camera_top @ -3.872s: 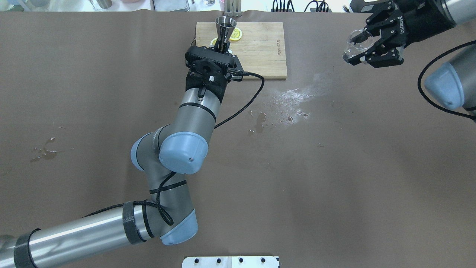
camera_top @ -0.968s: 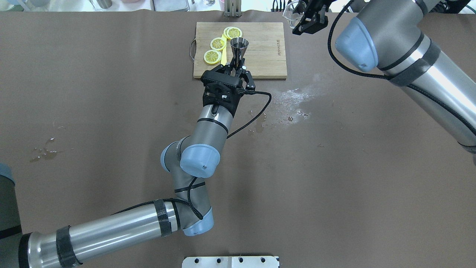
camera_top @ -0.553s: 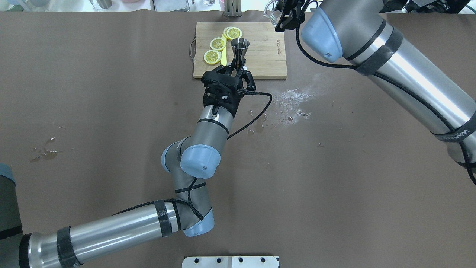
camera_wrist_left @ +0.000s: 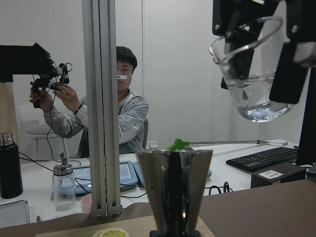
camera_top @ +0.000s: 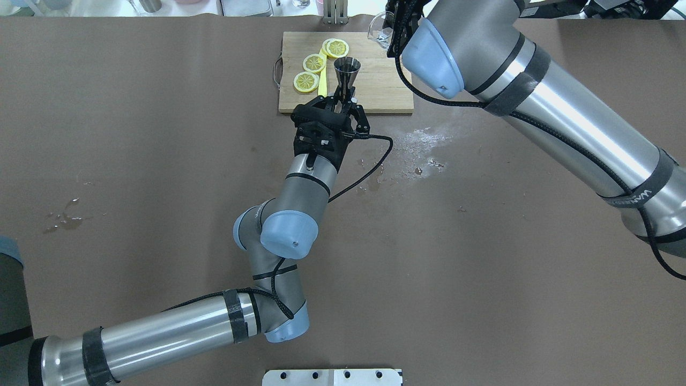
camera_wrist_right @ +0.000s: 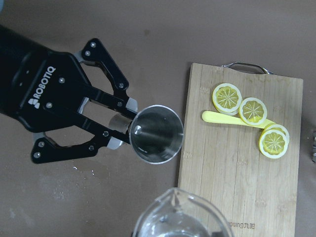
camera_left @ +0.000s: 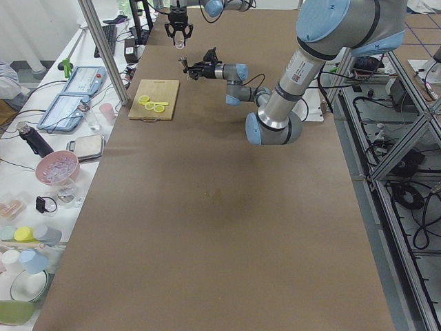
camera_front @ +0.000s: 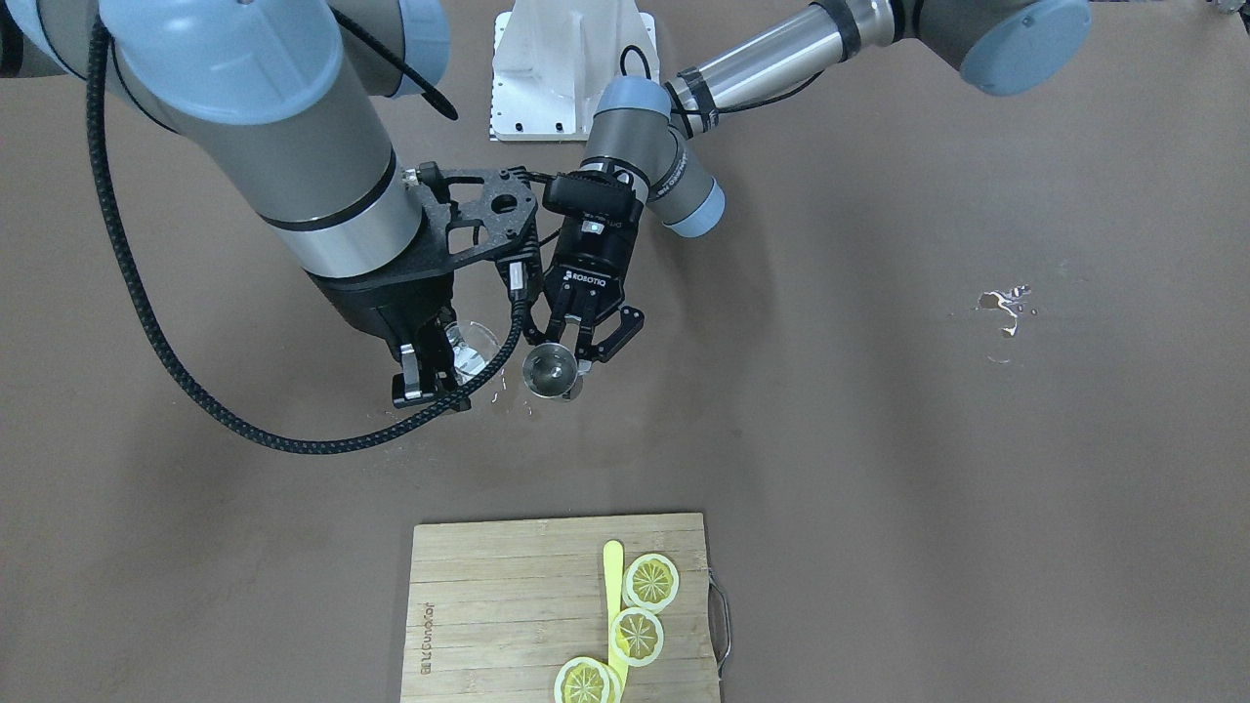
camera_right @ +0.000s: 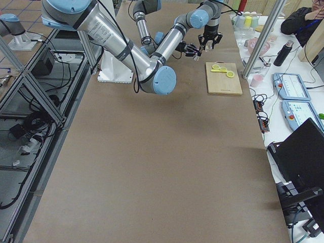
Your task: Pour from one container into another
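Note:
My left gripper is shut on the stem of a steel jigger, held upright with its mouth open above the table. The overhead view shows the jigger over the near edge of the cutting board. My right gripper is shut on a clear glass cup with some water in it. From the left wrist, the cup hangs above and to the right of the jigger, tilted slightly. From the right wrist, the jigger sits just ahead of the cup's rim.
Three lemon slices and a yellow strip lie on the wooden board. Wet patches mark the brown table beside the board, and another lies far left. An operator sits beyond the table's far edge.
My right arm has swung the glass cup leftward from the far right to above the board, close to the jigger. My left arm lowered the jigger, then held almost still.

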Controlling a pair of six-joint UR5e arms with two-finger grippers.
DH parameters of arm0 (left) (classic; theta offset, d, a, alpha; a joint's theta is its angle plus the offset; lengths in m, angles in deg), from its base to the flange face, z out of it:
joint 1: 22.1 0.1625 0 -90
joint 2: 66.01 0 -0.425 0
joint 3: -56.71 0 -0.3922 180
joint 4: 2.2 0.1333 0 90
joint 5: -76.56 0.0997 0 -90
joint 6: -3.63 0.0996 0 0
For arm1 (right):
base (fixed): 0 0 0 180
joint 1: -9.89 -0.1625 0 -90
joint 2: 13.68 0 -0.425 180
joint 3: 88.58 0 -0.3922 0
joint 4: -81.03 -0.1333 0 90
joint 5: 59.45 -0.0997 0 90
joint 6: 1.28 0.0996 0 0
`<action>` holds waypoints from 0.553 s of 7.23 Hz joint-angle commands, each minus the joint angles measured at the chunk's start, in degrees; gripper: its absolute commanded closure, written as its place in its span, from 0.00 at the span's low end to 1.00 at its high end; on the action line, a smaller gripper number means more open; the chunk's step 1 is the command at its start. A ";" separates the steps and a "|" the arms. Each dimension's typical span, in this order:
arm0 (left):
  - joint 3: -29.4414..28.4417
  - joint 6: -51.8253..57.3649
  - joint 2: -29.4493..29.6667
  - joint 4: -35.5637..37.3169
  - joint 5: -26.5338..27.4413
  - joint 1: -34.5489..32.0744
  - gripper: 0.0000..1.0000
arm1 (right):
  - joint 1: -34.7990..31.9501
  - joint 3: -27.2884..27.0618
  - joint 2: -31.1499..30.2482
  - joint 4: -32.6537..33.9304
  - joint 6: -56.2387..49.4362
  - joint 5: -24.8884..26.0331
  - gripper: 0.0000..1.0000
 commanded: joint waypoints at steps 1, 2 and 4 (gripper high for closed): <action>0.03 -0.01 0.00 -0.04 -0.28 -0.02 1.00 | 1.42 2.24 2.11 2.13 -1.99 2.08 1.00; 0.03 -0.01 0.00 -0.04 -0.28 0.06 1.00 | 2.30 2.51 2.55 3.36 -3.39 3.13 1.00; 0.03 -0.01 0.00 -0.04 -0.28 0.07 1.00 | 2.74 3.13 2.99 4.77 -4.71 3.67 1.00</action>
